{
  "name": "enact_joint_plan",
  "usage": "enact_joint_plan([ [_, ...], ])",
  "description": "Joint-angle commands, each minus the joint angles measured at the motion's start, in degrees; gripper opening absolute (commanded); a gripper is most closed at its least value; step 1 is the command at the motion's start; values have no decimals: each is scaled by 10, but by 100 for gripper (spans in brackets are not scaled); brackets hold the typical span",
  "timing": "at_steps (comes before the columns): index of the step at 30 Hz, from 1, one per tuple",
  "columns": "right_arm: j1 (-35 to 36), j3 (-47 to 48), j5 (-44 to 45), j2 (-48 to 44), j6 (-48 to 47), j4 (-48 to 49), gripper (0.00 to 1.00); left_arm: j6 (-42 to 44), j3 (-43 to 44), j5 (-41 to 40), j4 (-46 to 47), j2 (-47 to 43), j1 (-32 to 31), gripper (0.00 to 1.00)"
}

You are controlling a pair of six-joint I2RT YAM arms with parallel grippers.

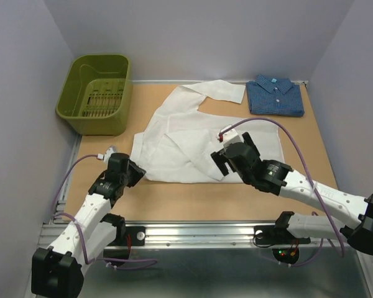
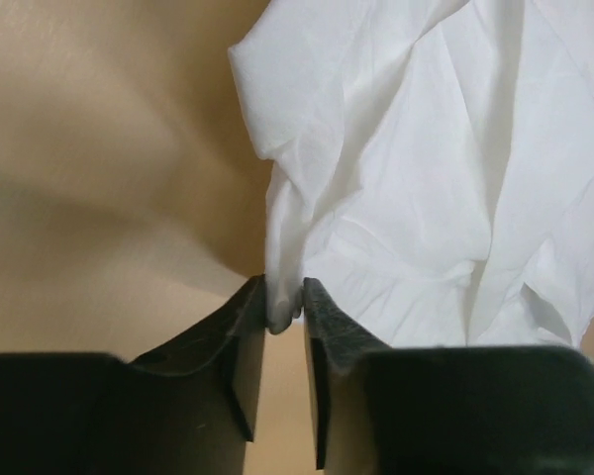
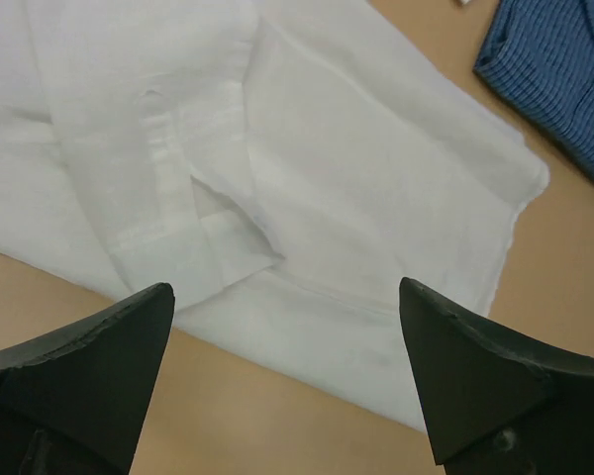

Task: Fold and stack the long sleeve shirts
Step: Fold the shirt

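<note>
The white shirt [image 1: 193, 139] lies spread and partly folded in the middle of the table, one sleeve reaching to the back. The dark blue shirt [image 1: 275, 96] lies folded at the back right. My left gripper [image 1: 137, 172] is opening at the white shirt's near-left corner [image 2: 282, 312], with a fold of cloth between its fingertips. My right gripper [image 1: 222, 162] is open and empty, hovering over the shirt's near edge [image 3: 307, 336]. The blue shirt also shows at the top right of the right wrist view [image 3: 564, 69].
A green plastic basket [image 1: 96, 93] stands at the back left. Grey walls close in the table on the left, back and right. A metal rail [image 1: 193, 233] runs along the near edge.
</note>
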Motion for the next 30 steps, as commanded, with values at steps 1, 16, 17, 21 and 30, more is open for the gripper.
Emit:
enact_joint_plan([
  [1, -1, 22, -28, 36, 156, -33, 100, 7, 13, -18, -27, -28, 3, 39],
  [16, -232, -71, -247, 54, 397, 69, 73, 148, 121, 62, 5, 47, 3, 75],
  [17, -234, -75, -252, 62, 381, 75, 73, 154, 126, 72, 21, 58, 3, 75],
  [21, -244, -93, -258, 94, 359, 105, 73, 182, 159, 102, 55, 129, -13, 71],
  [30, -247, -88, -284, 149, 266, 157, 72, 179, 215, 109, 110, 317, -54, 65],
])
